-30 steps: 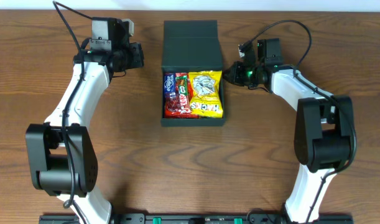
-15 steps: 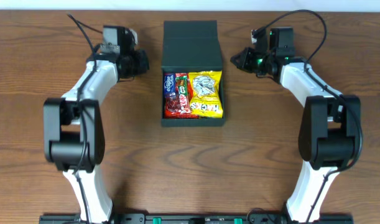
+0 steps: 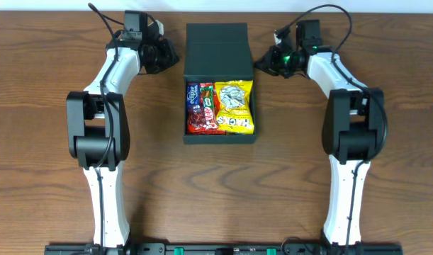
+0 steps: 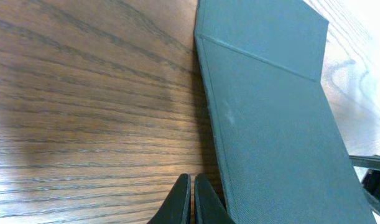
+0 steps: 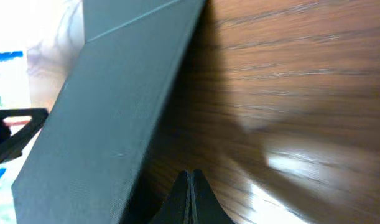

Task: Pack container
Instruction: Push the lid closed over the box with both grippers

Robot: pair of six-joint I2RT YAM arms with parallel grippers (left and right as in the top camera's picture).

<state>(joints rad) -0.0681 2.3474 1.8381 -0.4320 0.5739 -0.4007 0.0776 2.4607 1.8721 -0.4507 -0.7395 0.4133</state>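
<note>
The dark charcoal-teal container (image 3: 220,138) lies open at the table's middle, its flap lid (image 3: 217,49) folded back flat toward the far side. Inside lie a yellow snack packet (image 3: 234,106) and red and blue packets (image 3: 200,108). My left gripper (image 3: 175,55) is shut and empty, its tips low beside the lid's left edge (image 4: 258,118). My right gripper (image 3: 259,64) is shut and empty, low beside the lid's right edge (image 5: 115,106). The left fingertips (image 4: 185,198) and right fingertips (image 5: 185,190) each show pressed together over the wood.
Brown wooden table (image 3: 152,177) all round the box. Both arms reach in from the near edge along the left and right sides. A white strip runs along the table's far edge (image 3: 386,6).
Both grippers have moved toward the lid, the left one moving right and the right one moving toward the far side. The box and the packets have not moved.
</note>
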